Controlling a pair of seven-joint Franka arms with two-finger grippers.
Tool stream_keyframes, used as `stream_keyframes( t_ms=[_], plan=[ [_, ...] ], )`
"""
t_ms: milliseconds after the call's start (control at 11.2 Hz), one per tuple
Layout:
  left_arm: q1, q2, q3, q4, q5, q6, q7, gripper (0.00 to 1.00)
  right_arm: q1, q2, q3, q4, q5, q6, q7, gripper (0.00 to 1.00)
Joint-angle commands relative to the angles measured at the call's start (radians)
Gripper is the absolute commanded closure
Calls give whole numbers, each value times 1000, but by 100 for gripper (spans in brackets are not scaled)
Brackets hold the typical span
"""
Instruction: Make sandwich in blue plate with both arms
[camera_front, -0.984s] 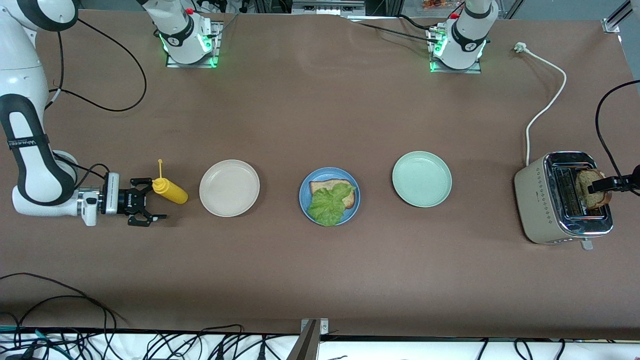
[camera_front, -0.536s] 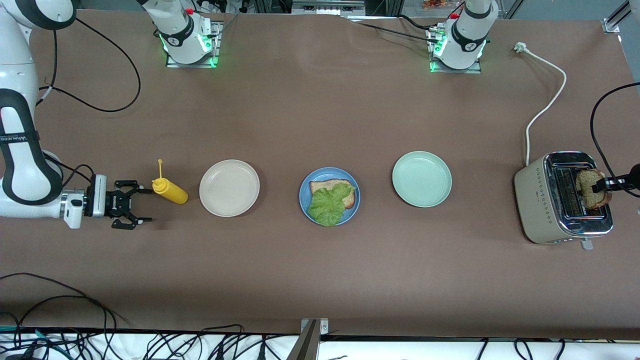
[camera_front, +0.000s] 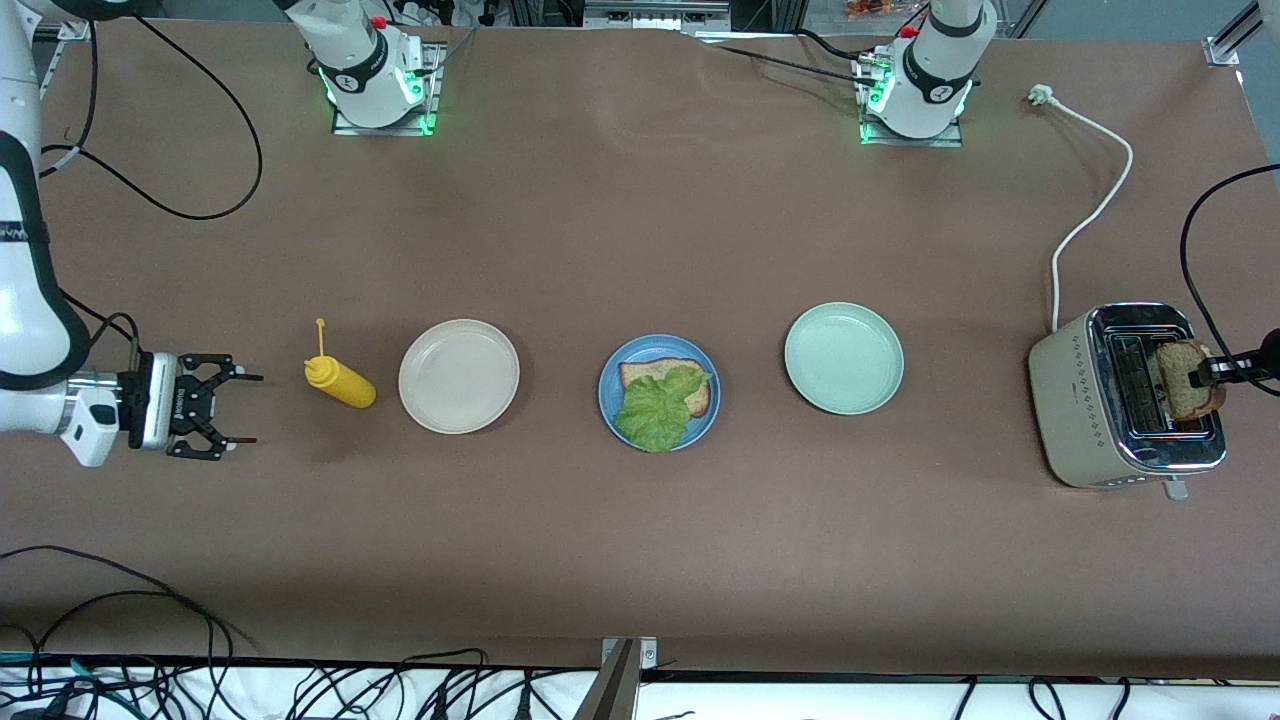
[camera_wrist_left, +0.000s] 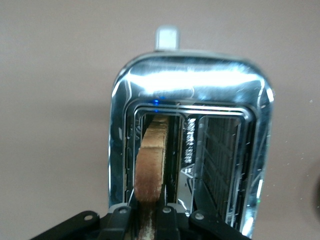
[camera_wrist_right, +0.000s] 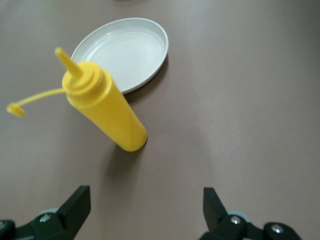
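Sandwich assembly, part complete. Blue plate (camera_front: 612, 398), mid-desk between a beige plate (camera_front: 458, 376) and a pale green plate (camera_front: 843, 358): holds one bread slice (camera_front: 646, 374) with a lettuce leaf (camera_front: 658, 408) laid over it; no top slice on it yet. Second bread slice (camera_front: 1184, 380): standing in the slot of the toaster (camera_front: 1085, 400) at the left arm's end of the desk, its upper edge raised above the slot. Left tool (camera_front: 1205, 374): over the toaster, fingers pinched shut on that slice's upper edge. Right tool (camera_front: 232, 409): low over the desk at the right arm's end, near a yellow squeeze bottle (camera_front: 341, 380) but apart from it, fingers spread wide, holding nothing; this arm is drawing back and up from the bottle. Outstanding, by estimate: lift the slice clear of the toaster, carry it to the blue plate, set it on the lettuce.
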Motion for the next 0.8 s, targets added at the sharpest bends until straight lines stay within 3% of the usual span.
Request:
stream_keyframes(
  t_ms=[0, 268, 447, 715],
  plan=[
    [-28, -43, 6, 22, -19, -27, -5, 100, 25, -90, 0, -10, -80, -52, 267, 0],
    [-37, -105, 1, 36, -22, -46, -7, 100, 52, -159, -2, -15, -113, -59, 532, 0],
    [-39, -140, -7, 37, -17, -66, -2, 100, 83, -207, 0, -13, -180, -95, 791, 0],
    [-61, -195, -11, 39, -33, -163, 44, 100, 143, -284, -2, -13, -229, -146, 1107, 0]
  ],
)
